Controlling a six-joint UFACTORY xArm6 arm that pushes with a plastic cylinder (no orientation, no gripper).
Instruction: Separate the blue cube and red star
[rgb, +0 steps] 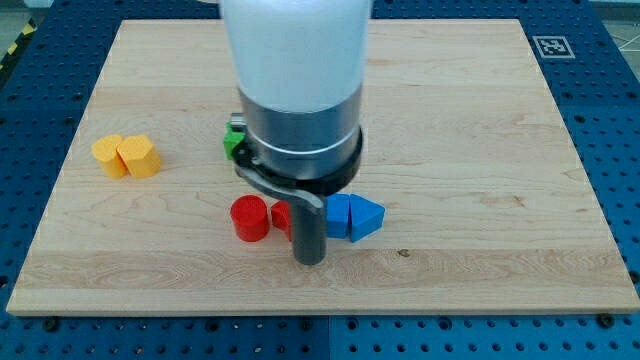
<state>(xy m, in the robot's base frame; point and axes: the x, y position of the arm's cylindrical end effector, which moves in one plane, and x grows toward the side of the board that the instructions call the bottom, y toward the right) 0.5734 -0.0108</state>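
My tip (309, 259) rests on the wooden board (480, 150) just below the row of red and blue blocks. The rod hides most of the red star (283, 214) and the left part of the blue cube (339, 213), so I cannot tell whether they touch. The tip stands below where the two blocks meet. A red cylinder (249, 218) sits left of the star. A blue triangular block (367, 217) sits against the cube's right side.
Two yellow blocks (126, 156) sit side by side at the view's left. A green block (233, 140) shows partly behind the arm's body. A black-and-white marker (551, 46) is at the board's top right corner.
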